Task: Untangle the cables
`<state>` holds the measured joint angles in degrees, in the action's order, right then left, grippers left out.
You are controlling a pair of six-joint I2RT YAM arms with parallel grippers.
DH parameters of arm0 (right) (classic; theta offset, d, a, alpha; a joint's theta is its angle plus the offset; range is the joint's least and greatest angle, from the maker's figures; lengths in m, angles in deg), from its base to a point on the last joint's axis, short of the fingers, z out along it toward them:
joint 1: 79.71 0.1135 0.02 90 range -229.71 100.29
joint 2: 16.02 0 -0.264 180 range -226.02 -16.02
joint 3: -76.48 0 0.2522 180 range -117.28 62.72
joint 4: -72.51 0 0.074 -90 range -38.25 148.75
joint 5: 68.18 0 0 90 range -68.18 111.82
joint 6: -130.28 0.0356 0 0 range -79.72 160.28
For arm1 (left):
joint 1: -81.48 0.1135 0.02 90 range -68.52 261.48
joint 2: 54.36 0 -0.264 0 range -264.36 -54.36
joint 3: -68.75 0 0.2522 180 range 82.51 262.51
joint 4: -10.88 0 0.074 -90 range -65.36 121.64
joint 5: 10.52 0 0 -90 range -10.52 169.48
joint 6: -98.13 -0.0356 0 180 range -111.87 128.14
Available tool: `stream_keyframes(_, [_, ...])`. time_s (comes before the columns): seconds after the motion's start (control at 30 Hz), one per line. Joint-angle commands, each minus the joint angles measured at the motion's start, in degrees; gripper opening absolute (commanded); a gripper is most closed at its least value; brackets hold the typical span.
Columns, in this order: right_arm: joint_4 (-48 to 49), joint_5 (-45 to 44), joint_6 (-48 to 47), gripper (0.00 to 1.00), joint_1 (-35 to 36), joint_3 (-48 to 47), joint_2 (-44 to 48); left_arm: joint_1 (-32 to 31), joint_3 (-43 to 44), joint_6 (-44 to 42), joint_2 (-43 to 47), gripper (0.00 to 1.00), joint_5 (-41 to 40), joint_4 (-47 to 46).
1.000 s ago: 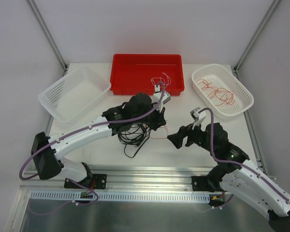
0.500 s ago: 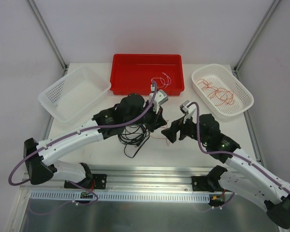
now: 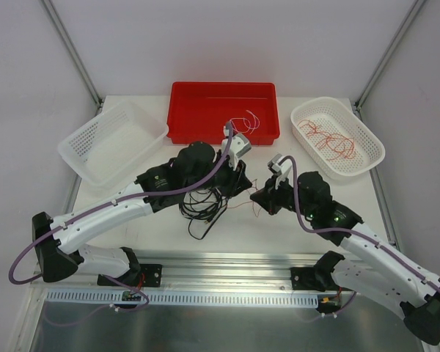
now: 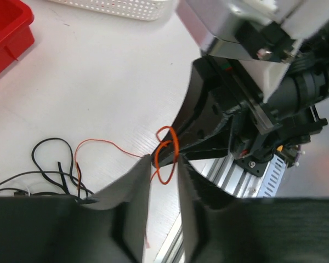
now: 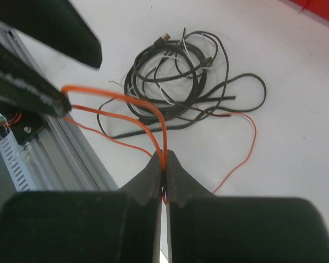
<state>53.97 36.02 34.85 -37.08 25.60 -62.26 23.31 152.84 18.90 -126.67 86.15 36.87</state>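
Observation:
The cables lie as a tangle of black and white loops [image 3: 202, 205] at the table's middle, also in the right wrist view [image 5: 175, 71]. A red-orange cable [image 5: 126, 97] runs out of the tangle to where both grippers meet. My right gripper [image 5: 164, 159] is shut on this cable, which is pinched at its tips. My left gripper [image 4: 164, 160] is open by a narrow gap. The cable's loop [image 4: 175, 143] hangs loose between the left tips. From above, the left gripper [image 3: 242, 185] and the right gripper [image 3: 258, 196] are nearly tip to tip.
A red bin [image 3: 205, 136] at the back holds a few thin wires [image 3: 243, 123]. A white basket [image 3: 70, 150] stands at the left. Another white basket [image 3: 374, 150] at the right holds red-orange wires [image 3: 326, 139]. The aluminium rail [image 3: 227, 260] runs along the near edge.
My right gripper moved left up to the left gripper and shut on the red-orange cable. The left gripper's jaws parted a little and the left arm shifted slightly back.

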Motion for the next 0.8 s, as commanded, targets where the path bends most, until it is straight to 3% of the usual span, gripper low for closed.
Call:
stream_keyframes(0.0, [-4.69,-2.58,-2.74,0.01,0.17,-3.39,2.64,-0.45,-1.06,-0.57,2.09,0.3,-5.44,-2.21])
stream_keyframes(0.1, [-10.4,-7.5,-4.76,0.01,0.08,-5.94,3.96,-0.45,-1.51,-0.48,3.49,0.43,-8.25,-2.3])
stream_keyframes(0.23, [-18.59,-17.77,-6.43,0.01,-0.09,-11.11,4.49,-0.36,-2.73,-1.97,6.03,0.76,-10.71,-2.3])
stream_keyframes(0.37, [-26.85,-30.68,-7.93,0.01,-1.93,-18.67,2.03,0.07,-5.63,-4.26,9.9,0.99,-15.72,-2.21])
stream_keyframes(0.57, [-33.54,-39.58,-10.82,0.01,-8.07,-33.61,-4.11,8.58,-11.26,-6.37,15.18,0.99,-14.42,0.25])
stream_keyframes(0.77, [-31.27,-39.95,-12.67,0.01,-17.3,-48.55,-12.01,20.81,-17.85,-6.19,16.33,0.99,-14.76,3.24])
